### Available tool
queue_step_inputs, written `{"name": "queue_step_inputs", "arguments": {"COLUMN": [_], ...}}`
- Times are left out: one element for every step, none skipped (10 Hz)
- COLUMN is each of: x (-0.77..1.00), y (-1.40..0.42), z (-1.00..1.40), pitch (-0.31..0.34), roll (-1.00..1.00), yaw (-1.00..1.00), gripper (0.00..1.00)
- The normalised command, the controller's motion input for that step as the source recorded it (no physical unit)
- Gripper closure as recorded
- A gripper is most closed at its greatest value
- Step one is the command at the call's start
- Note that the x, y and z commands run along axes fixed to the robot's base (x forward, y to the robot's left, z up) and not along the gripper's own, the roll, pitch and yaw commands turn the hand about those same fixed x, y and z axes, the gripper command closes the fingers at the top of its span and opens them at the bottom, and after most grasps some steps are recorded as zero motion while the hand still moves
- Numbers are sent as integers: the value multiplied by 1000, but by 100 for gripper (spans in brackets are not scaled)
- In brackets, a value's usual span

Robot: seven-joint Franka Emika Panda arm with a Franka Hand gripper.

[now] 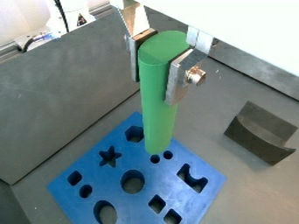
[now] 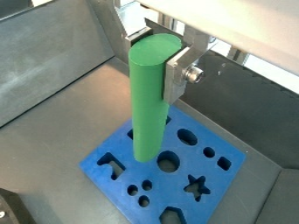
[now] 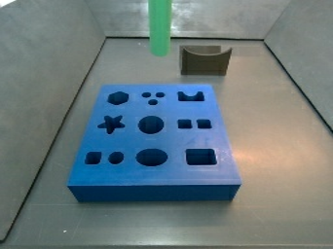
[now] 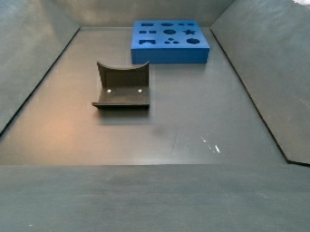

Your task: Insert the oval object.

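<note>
Gripper (image 1: 159, 58) clamped on the oval object (image 1: 156, 96) near its top end; silver finger plates (image 2: 179, 72) press it from both sides in both wrist views. Peg hangs upright w/ most of its length below the jaws. Lower tip is over the blue block (image 1: 82, 194), above the holes, not in any hole as far as I can tell; tip doesn't touch the block surface. In a side view only the peg's lower part (image 3: 160, 26) shows, in the air high above the block (image 3: 156, 185), though it looks to be behind it, near the dark U-shaped holder (image 3: 204, 60). Holder sits apart from the block on the floor (image 4: 182, 127).
</note>
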Motion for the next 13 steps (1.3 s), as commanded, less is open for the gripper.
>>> {"name": "queue_step_inputs", "arguments": {"x": [-257,0,0,0,0,0,0,0,0,0,0,0,0], "y": [-149,0,0,0,-126,-280,-309,-360,-346,-271,-231,-200,-169], "z": [0,-157,-163,-166,-234,-211,-229,-237,-240,-231,-274,-309,-343], "pitch": [-11,-11,-11,-11,0,-33,-50,-59,-64,-29,0,0,0], "roll": [10,0,0,0,0,-3,-7,0,0,0,0,0,0], "yaw": [-729,-1000,-1000,-1000,-1000,-883,-854,-817,-840,-914,-951,-977,-1000], "gripper": [100,100,100,100,100,100,100,100,100,100,100,100,100]}}
